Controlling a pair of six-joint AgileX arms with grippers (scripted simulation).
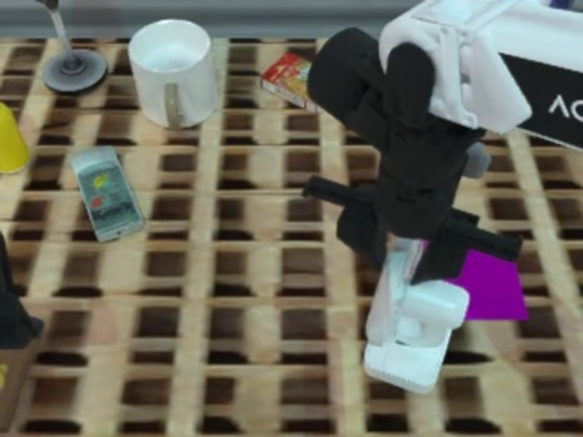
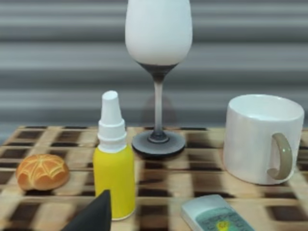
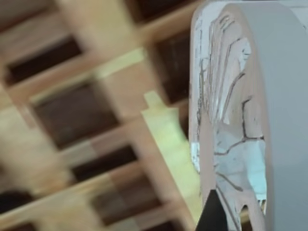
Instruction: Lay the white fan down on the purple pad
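The white fan (image 1: pixel 414 332) is held above the wooden lattice table right of centre, its base toward the front edge and its grille disc (image 3: pixel 250 120) edge-on under my right arm. My right gripper (image 1: pixel 405 250) comes down over the disc with a black finger on each side, shut on it. In the right wrist view one dark fingertip (image 3: pixel 211 216) rests against the grille. The purple pad (image 1: pixel 494 287) lies flat just right of the fan, partly hidden by the gripper. My left gripper (image 1: pixel 11 314) stays parked at the table's left edge, with one finger (image 2: pixel 96 214) in sight and nothing in it.
At the back left stand a white mug (image 1: pixel 173 71) and a wine glass (image 2: pixel 158 43). A yellow bottle (image 2: pixel 113 171), a bread roll (image 2: pixel 42 171) and a grey phone (image 1: pixel 107 193) lie on the left. A small red box (image 1: pixel 290 79) sits at the back centre.
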